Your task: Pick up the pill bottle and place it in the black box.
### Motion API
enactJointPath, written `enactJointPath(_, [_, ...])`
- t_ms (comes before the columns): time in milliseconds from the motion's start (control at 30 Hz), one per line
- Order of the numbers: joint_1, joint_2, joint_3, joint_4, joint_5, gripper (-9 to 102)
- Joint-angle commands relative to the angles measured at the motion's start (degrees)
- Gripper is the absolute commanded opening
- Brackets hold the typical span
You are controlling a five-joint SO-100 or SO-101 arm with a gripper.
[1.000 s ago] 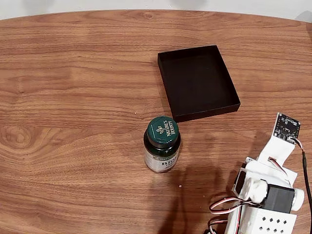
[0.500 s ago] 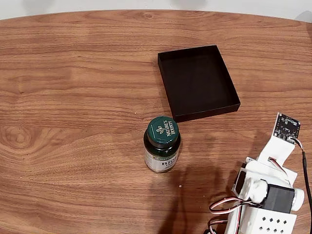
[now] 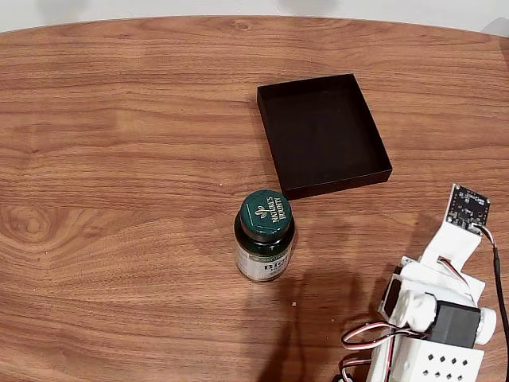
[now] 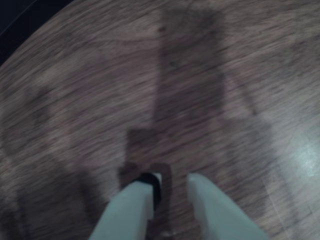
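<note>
Wooden table [image 3: 119, 159] carries everything. Black box [image 3: 324, 134] sits at 1 o'clock from table centre, nothing in it. Arm [image 3: 433, 318] folded at 5 o'clock corner. Pill bottle [image 3: 265, 235] upright near centre, at 9–10 o'clock from arm, well apart. Wrist view: gripper [image 4: 172, 187] fingers slightly apart, holding nothing, over bare wood.

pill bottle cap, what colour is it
Dark green with a pale leaf logo, on the pill bottle; clearest in the fixed view.
</note>
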Motion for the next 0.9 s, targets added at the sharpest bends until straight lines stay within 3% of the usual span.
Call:
enactJointPath(0, [0.6,-0.5,-1.0,8.7,-2.8,3])
enactJointPath(400, [0.4,-0.5,-1.0,8.7,-2.6,6])
enactJointPath(467, [-2.6,-0.5,-1.0,8.8,-2.4,13])
enactJointPath(600, [-8.6,-0.5,-1.0,8.8,-2.8,13])
enactJointPath(867, [-9.8,-0.5,-1.0,1.1,11.0,13])
